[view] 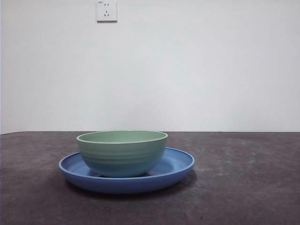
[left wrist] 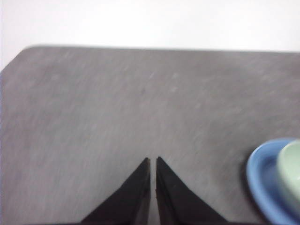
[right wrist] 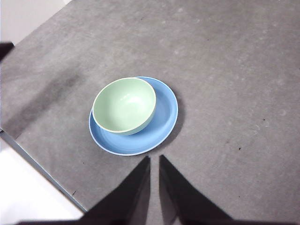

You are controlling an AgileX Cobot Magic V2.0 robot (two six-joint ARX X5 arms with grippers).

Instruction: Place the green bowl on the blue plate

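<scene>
The green bowl (right wrist: 124, 105) sits on the blue plate (right wrist: 161, 123), ahead of the closed, empty right claw (right wrist: 154, 160) and beside the closed left claw (left wrist: 153, 161), so I think nothing is left to do.

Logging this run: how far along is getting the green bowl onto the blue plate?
Looks done: the pale mint-green ridged bowl sits upright on the glossy blue round plate, off-centre. Nothing is in hand: the left gripper and right gripper are both shut, empty and away from the dishes. Nothing visible remains.
</scene>
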